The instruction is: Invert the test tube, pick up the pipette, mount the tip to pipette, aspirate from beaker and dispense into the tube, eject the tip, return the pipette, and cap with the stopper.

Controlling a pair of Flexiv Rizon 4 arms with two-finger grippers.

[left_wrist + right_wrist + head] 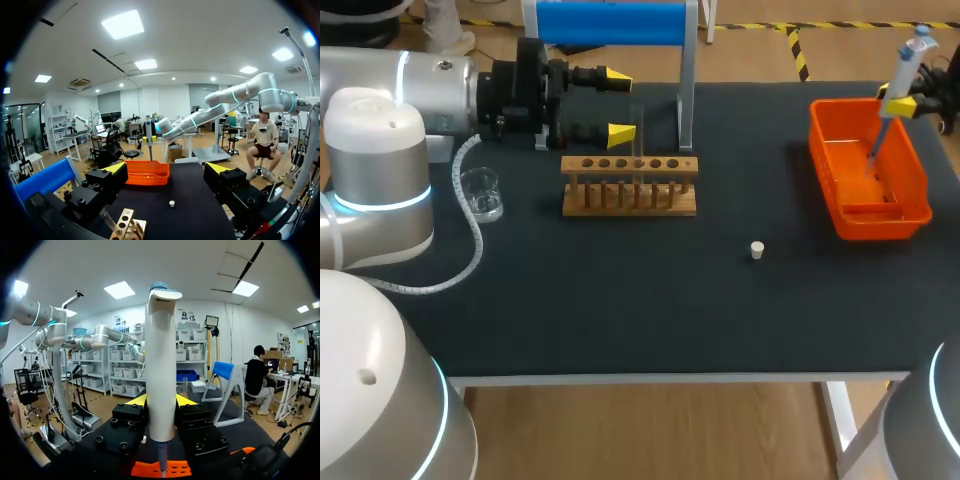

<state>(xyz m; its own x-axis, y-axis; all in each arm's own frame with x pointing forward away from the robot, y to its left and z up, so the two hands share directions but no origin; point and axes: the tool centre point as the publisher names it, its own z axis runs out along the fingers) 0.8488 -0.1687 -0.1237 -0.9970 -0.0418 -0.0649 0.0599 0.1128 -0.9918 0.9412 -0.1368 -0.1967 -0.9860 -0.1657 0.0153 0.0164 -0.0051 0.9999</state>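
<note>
The white and blue pipette hangs upright over the orange bin, its lower end down inside the bin. My right gripper is shut on its body. In the right wrist view the pipette stands between the yellow tips of that gripper. My left gripper is open and lies level behind the wooden tube rack, holding nothing. A clear test tube stands in the rack. The glass beaker sits left of the rack. The white stopper lies on the mat.
A blue-topped metal stand rises at the table's back edge, just behind my left gripper. In the left wrist view the orange bin and the stopper lie ahead of the open left gripper.
</note>
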